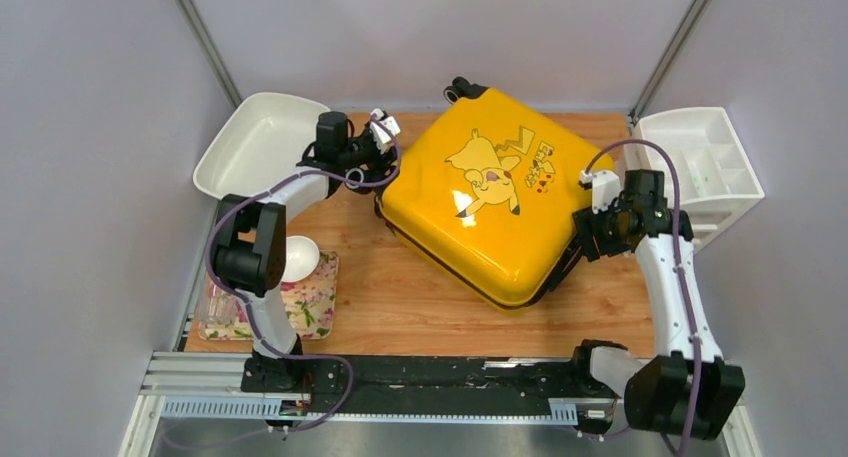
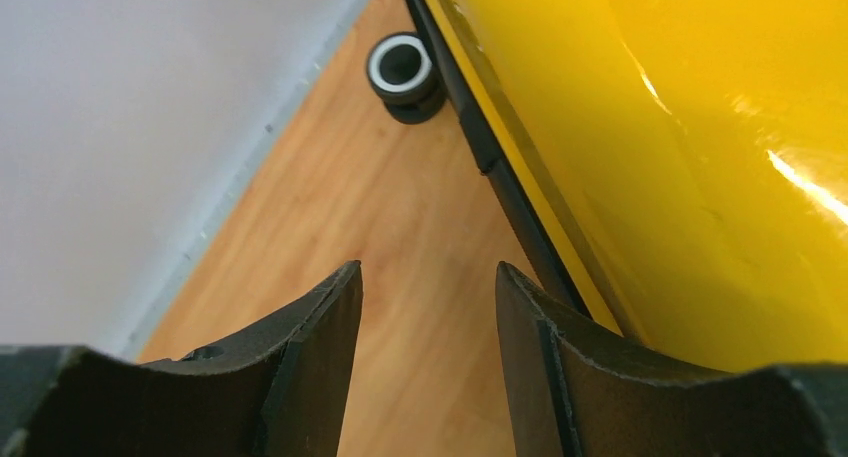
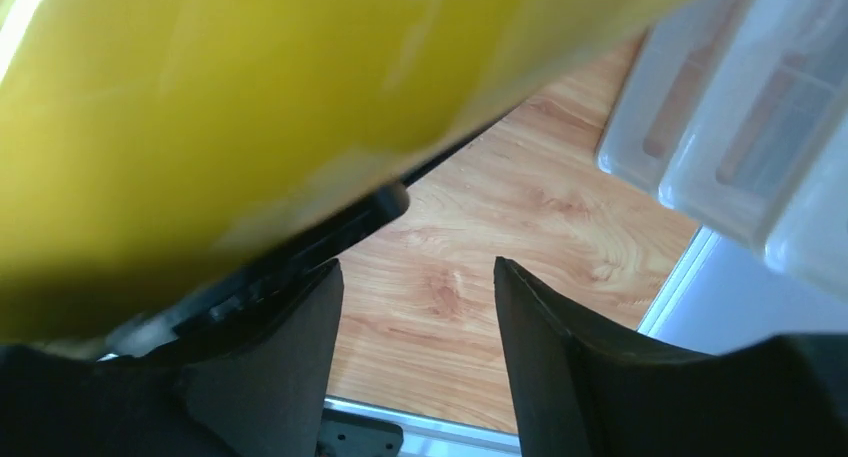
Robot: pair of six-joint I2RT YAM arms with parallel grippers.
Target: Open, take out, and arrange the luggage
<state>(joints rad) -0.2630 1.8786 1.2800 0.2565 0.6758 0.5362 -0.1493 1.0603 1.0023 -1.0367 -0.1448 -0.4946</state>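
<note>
Top external shows us the suitcase (image 1: 480, 202) lying print side up, skewed on the table (image 1: 400, 297), with an arm at each flank. Left wrist adds what we miss from above: the left gripper (image 2: 428, 277) is spread with only bare wood between its fingers, the zipper seam (image 2: 520, 207) just beside them and a wheel (image 2: 402, 67) ahead. Right wrist shows the right gripper (image 3: 415, 272) likewise spread over wood, the suitcase overhanging one finger and the organizer (image 3: 720, 127) beyond.
</note>
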